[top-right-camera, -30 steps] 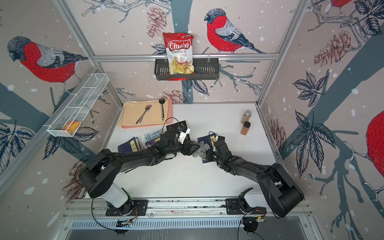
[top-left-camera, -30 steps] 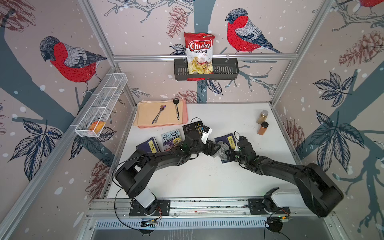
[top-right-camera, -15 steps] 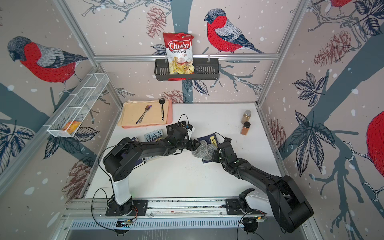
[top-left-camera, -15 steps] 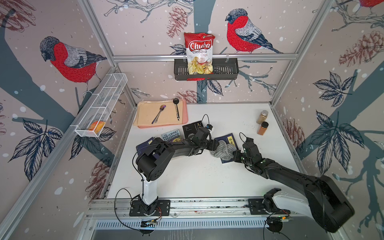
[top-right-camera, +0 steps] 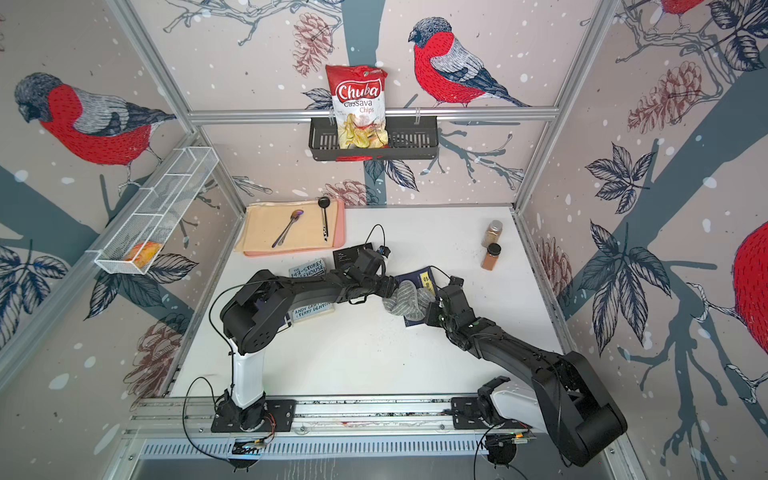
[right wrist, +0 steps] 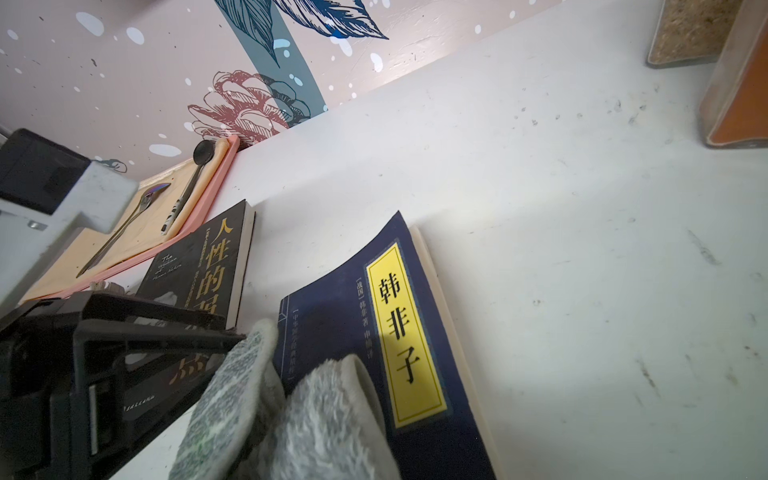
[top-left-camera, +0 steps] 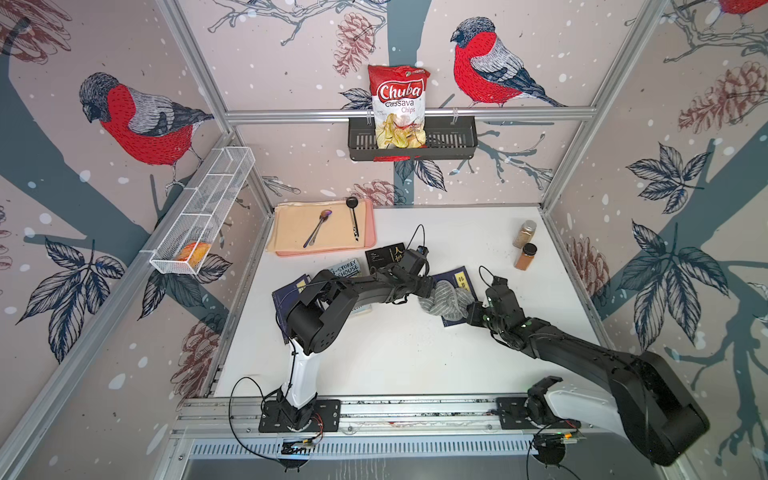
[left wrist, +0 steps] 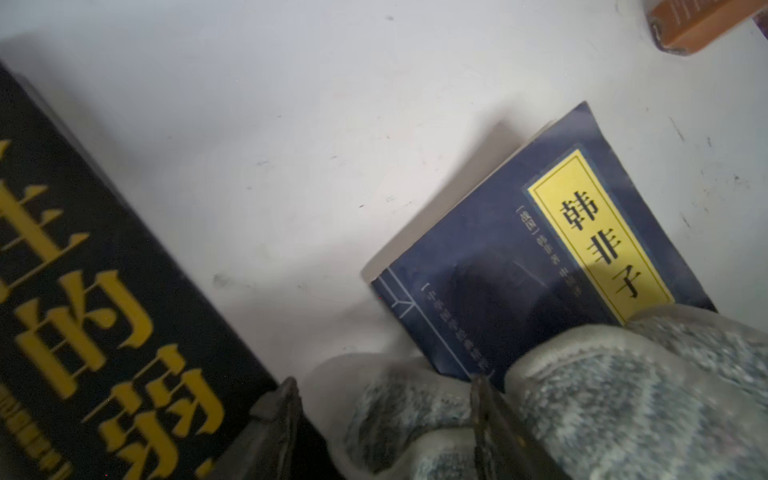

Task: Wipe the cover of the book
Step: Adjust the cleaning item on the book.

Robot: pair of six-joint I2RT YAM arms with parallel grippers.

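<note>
The book (top-left-camera: pixel 457 279) (top-right-camera: pixel 420 279) is navy with a yellow title label and lies flat right of the table's middle. Both wrist views show its cover (left wrist: pixel 540 257) (right wrist: pixel 399 332). A grey cloth (top-left-camera: pixel 444 297) (top-right-camera: pixel 405 300) lies bunched over its near half. My left gripper (top-left-camera: pixel 428 287) (left wrist: pixel 382 411) comes in from the left, and its fingers (left wrist: pixel 279 415) press on either side of a fold of the cloth (left wrist: pixel 415 411). My right gripper (top-left-camera: pixel 473 309) (top-right-camera: pixel 433 312) is shut on the cloth's other end; its fingers are hidden in the right wrist view, where the cloth (right wrist: pixel 316 419) rises from the lower edge.
A black book with gold lettering (top-left-camera: pixel 384 257) (left wrist: pixel 83 311) (right wrist: pixel 199 278) lies just left of the navy one. Further books (top-left-camera: pixel 345 270) lie under my left arm. Two spice jars (top-left-camera: pixel 525 245) stand at the back right. A pink tray with spoons (top-left-camera: pixel 324 228) sits at the back left.
My left arm has raised its elbow and lowered its gripper onto the cloth, narrowing its jaws around a fold. The right gripper has drawn slightly right, still shut on the cloth.
</note>
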